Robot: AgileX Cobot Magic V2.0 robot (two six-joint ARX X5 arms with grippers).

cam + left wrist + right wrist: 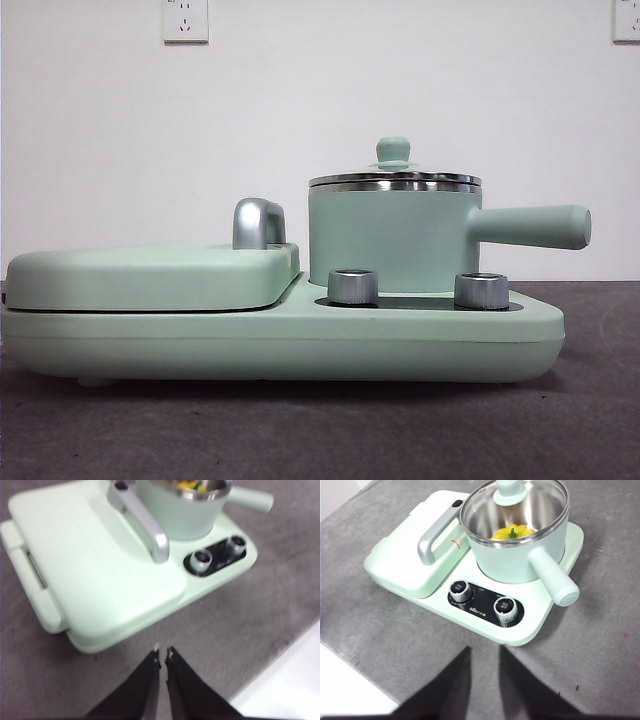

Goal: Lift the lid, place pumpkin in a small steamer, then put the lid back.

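The small steamer stands on the right half of the mint-green cooker, its long handle pointing right. The lid sits on its rim with the knob up. In the right wrist view the pumpkin shows through the glass of the lid, lying inside the steamer. My right gripper is open and empty above the table in front of the cooker. My left gripper is shut and empty, off the griddle-side corner of the cooker. Neither gripper shows in the front view.
The flat griddle cover with its chrome handle fills the cooker's left half. Two chrome dials stand in front of the steamer. The grey table's edge lies close to both grippers.
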